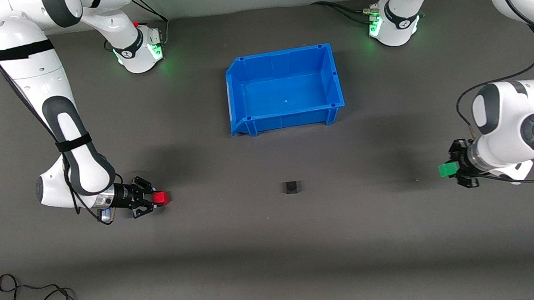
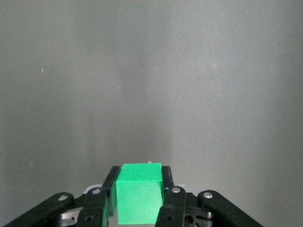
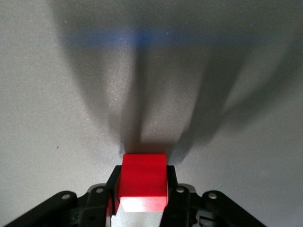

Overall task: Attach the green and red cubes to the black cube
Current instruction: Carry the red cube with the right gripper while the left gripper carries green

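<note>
Grey worktop carries the black cube mid-span; right claw grips the red cube, left claw the green cube, at opposite ends, ready for joining.

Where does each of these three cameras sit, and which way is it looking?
Front view: high across the table, facing both arms; shows the blue bin, black cube, and the lower parts of both arms.
Left wrist view: rides the left arm's wrist, looking past the left hand shut on the green cube toward bare table.
Right wrist view: rides the right arm's wrist, looking past the right hand shut on the red cube.
Shared: the front view also shows the green cube and the red cube.
</note>
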Robot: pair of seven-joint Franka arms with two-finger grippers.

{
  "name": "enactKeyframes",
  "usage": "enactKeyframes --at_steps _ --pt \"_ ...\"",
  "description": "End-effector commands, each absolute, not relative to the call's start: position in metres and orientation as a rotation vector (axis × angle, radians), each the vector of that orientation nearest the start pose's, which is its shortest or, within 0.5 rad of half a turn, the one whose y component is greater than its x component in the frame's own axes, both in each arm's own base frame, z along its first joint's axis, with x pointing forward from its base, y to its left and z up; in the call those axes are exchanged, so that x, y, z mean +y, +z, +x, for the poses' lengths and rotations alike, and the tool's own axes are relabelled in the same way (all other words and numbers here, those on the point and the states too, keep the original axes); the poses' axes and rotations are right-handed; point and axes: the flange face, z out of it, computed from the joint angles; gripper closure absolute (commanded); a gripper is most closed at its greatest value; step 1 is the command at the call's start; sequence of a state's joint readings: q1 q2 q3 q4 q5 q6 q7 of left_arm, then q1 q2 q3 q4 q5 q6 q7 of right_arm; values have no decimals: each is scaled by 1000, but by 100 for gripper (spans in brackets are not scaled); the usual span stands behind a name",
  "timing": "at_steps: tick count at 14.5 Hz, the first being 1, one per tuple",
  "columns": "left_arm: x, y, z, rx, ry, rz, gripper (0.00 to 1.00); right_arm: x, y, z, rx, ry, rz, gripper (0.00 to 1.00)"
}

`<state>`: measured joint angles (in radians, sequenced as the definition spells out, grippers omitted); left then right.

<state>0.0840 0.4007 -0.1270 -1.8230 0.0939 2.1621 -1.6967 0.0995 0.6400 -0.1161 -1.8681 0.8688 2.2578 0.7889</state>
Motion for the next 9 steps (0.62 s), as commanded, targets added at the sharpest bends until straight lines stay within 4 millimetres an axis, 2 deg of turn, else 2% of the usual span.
enactKeyframes --at_steps 1,2,5,9 --pt "-28 308 634 2329 -47 2221 100 12 171 625 1742 501 -1999 88" --pt "-38 305 636 2303 -33 2233 100 14 178 628 1729 507 -1999 91" --pt "-66 303 636 2268 -44 2276 100 24 217 647 1663 563 -1984 91" --pt "-89 303 633 2316 -44 2241 100 42 240 664 1666 566 -1952 90"
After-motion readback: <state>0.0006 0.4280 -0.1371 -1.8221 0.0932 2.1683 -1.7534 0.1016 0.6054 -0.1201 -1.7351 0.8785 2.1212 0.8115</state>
